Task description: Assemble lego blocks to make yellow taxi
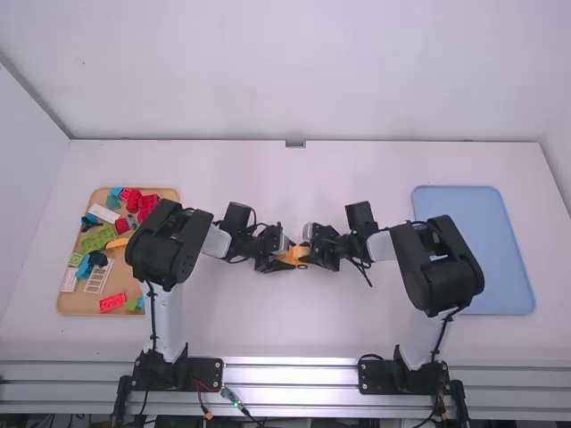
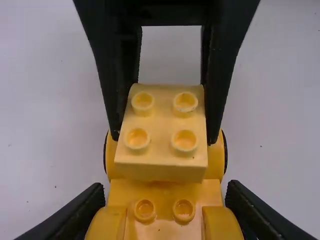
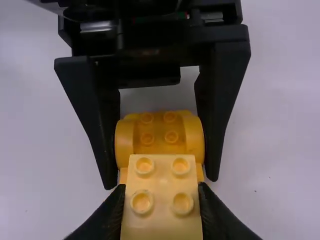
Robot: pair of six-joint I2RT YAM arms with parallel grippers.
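Note:
Between the two grippers, near the table's middle, is a yellow wheeled base. My left gripper is shut on its left part, and my right gripper faces it from the right. In the left wrist view my left gripper grips the base by its sides. A lighter yellow brick with studs lies over the far end, between my right gripper's fingers. In the right wrist view my right gripper is shut on that brick. Whether brick and base are joined is hidden.
A wooden tray at the left holds several red, green, blue, white and orange blocks. At the right lies a pale blue tray, partly under the right arm. The left arm's dark elbow reaches over the wooden tray's right edge.

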